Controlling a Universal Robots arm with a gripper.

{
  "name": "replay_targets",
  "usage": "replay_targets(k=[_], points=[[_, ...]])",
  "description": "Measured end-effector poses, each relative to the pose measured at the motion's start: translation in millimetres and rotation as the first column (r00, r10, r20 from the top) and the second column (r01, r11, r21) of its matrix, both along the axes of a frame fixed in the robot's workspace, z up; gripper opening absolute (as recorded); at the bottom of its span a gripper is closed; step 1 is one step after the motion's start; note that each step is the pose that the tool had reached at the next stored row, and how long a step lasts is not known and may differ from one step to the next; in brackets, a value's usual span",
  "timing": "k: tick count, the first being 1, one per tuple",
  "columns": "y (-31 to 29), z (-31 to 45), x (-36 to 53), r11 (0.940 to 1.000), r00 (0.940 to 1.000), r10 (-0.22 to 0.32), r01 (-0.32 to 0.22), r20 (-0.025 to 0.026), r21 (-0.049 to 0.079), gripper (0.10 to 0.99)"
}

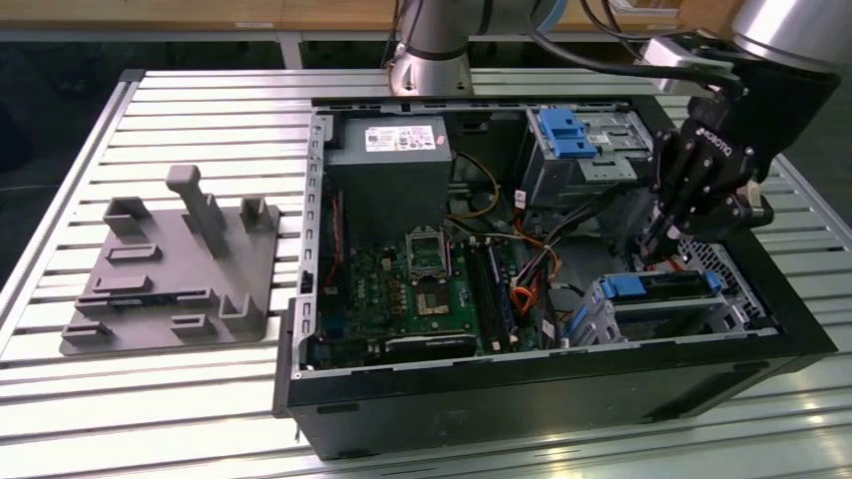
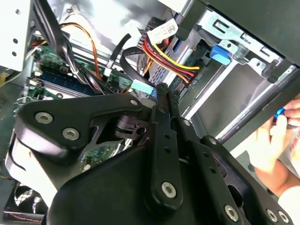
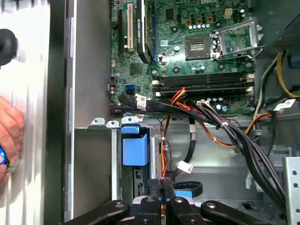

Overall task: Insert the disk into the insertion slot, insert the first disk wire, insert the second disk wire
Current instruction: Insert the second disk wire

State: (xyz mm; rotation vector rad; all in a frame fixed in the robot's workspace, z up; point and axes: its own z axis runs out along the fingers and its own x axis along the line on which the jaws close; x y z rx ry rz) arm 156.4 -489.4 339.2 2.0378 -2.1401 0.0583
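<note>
The disk (image 1: 661, 286), edged by its blue caddy, lies inside the insertion slot (image 1: 692, 317), a silver cage at the case's front corner on the exterior view's right. The caddy's blue end (image 3: 135, 147) also appears in the first wrist view, and its blue tab (image 2: 220, 54) in the second. My gripper (image 1: 656, 249) hangs just above the cage. Its fingers (image 2: 162, 101) are pressed together at a light-blue connector (image 2: 142, 87) of a disk wire. A red-orange wire (image 3: 163, 161) runs down to the fingertips (image 3: 155, 186).
The open black computer case (image 1: 533, 389) holds a motherboard (image 1: 426, 289), a grey power supply (image 1: 389, 160), a taller cage with a blue latch (image 1: 566, 135) and bundles of loose cables (image 3: 234, 136). A grey fixture (image 1: 174, 269) lies on the slatted table. A person's hand (image 2: 272, 145) is close outside the case.
</note>
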Motion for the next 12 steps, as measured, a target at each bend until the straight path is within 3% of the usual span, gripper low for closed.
replay_targets(k=[2,7,12], points=[[-3.0,0.3,0.0,0.9998,1.0000,0.000,0.000,0.0000,0.019,0.145],[-12.6,0.2,0.0,0.9993,1.0000,0.000,0.000,0.0000,0.039,0.145],[-18.9,0.4,0.1,0.9963,1.0000,0.000,0.000,0.0000,0.086,0.145]])
